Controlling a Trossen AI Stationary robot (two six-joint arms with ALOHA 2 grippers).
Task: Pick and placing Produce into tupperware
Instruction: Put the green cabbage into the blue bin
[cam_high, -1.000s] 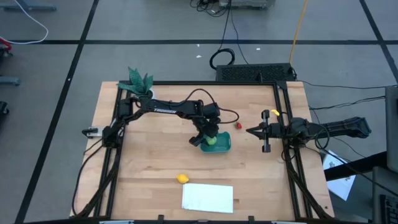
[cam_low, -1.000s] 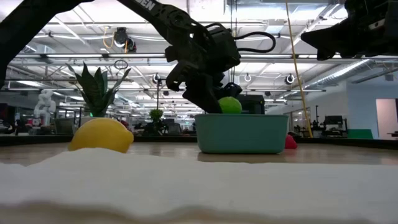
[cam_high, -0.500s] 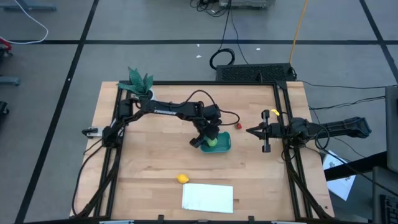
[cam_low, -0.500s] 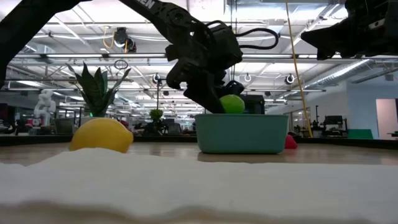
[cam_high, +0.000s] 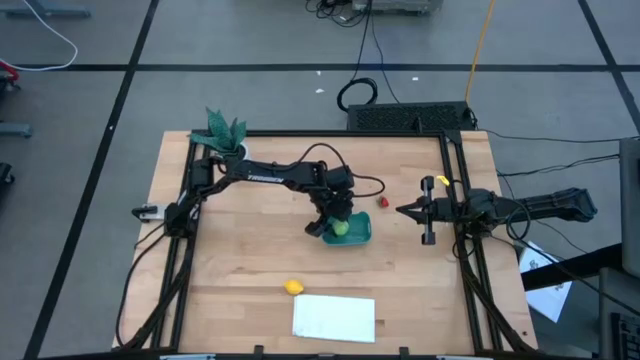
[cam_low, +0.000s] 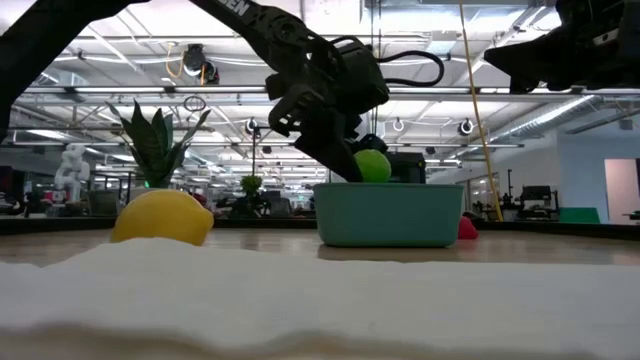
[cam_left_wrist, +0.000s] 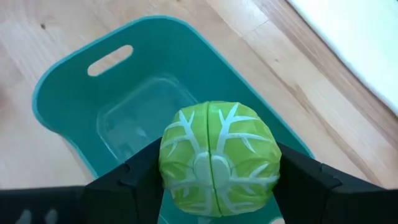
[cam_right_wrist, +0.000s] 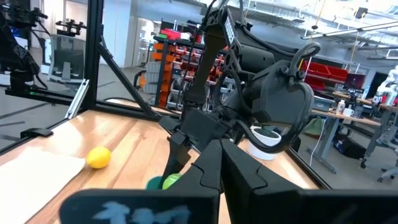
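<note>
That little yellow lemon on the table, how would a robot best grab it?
Probably from straight above, the hand closing across the yellow lemon's narrow middle rather than its ends. It lies alone on the wood, close to the white sheet, so the fingers are best kept off that side.

The bench (cam_high: 250, 250) is pale wood with a visible grain. The tupperware (cam_left_wrist: 81, 93) is smooth teal plastic with a light gloss. The green produce (cam_left_wrist: 217, 158) looks like glossy moulded plastic with pale raised veins.
</note>
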